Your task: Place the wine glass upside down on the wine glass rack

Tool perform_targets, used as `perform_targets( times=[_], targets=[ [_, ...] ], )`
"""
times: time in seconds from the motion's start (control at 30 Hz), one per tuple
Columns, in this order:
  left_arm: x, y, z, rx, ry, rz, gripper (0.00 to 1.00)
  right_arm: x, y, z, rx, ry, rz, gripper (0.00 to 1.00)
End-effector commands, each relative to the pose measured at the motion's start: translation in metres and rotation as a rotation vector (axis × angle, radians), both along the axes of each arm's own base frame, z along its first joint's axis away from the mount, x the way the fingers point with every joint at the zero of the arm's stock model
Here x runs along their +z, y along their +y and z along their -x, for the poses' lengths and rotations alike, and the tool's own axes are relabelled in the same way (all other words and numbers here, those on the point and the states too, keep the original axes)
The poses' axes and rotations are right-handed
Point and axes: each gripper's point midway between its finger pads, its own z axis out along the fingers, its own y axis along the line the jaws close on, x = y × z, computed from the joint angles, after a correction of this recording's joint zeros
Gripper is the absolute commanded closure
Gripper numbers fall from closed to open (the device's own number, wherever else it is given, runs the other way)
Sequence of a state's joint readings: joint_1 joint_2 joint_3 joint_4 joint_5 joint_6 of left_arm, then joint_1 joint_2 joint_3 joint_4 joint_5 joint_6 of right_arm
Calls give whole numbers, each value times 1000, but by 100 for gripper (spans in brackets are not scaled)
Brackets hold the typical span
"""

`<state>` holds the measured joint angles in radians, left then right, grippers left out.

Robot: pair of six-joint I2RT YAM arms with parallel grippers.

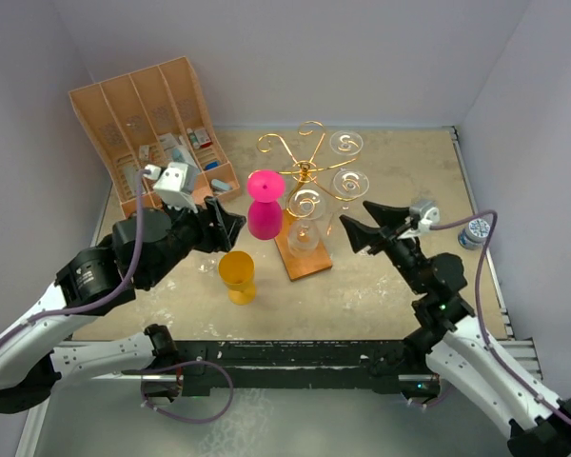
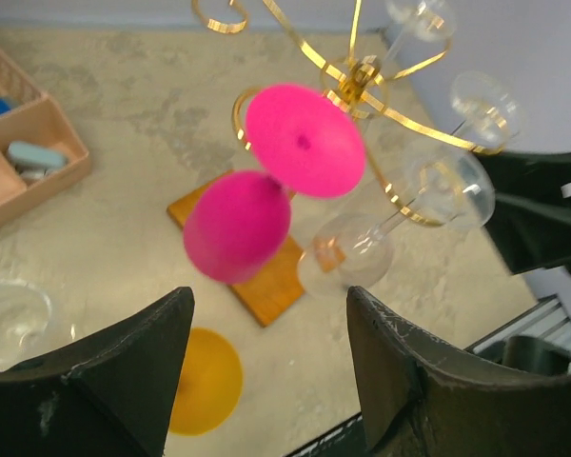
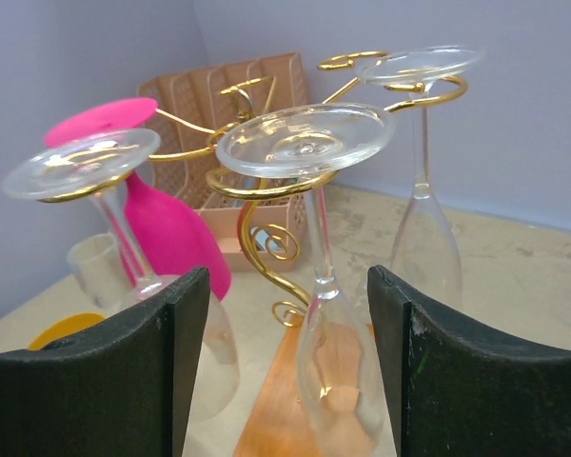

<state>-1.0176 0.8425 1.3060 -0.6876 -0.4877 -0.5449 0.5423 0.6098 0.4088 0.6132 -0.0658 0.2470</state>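
Nothing legible: print on the packets point(image 1: 192, 145) in the organiser box point(image 1: 103, 103) is too small.

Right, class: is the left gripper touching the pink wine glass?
Apart. In the left wrist view, bare table shows between the open left gripper and the pink wine glass.

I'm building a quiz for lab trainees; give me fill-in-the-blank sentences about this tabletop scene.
1. The clear stemmed glasses hanging upside down on the gold wire wine glass rack number ___.
2. The opaque wine glass hanging beside them is coloured ___.
3. The yellow goblet is off the rack, standing on the ___.
4. The left gripper and right gripper both have jaws ___.
Missing words: three; pink; table; open.
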Motion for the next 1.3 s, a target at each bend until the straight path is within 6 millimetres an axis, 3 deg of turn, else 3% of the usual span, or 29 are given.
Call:
perform_targets(
  times=[0.0, 0.17, 0.23, 0.43, 0.63, 1.1, 1.27],
  targets=[
    [-53, 14, 8, 39, 139, -130, 37, -6, -15, 16, -21, 131, -73, 31],
    [-115, 22, 19, 113, 321, -155, 43, 4, -41, 25, -121, 272, -210, 30],
    [-143, 23, 23, 143, 387, -151, 46, 17, -50, 27, -155, 286, -258, 30],
    [-171, 44, 25, 275, 469, -223, 50, 67, -66, 31, -205, 242, -325, 32],
    [-201, 43, 25, 303, 511, -272, 54, 86, -65, 35, -188, 238, -349, 34],
    [-220, 40, 3, 417, 479, -295, 82, 106, -66, 39, -164, 211, -398, 35],
    [-219, 39, 4, 416, 483, -283, 98, 106, -65, 33, -178, 220, -400, 36]
  ],
)
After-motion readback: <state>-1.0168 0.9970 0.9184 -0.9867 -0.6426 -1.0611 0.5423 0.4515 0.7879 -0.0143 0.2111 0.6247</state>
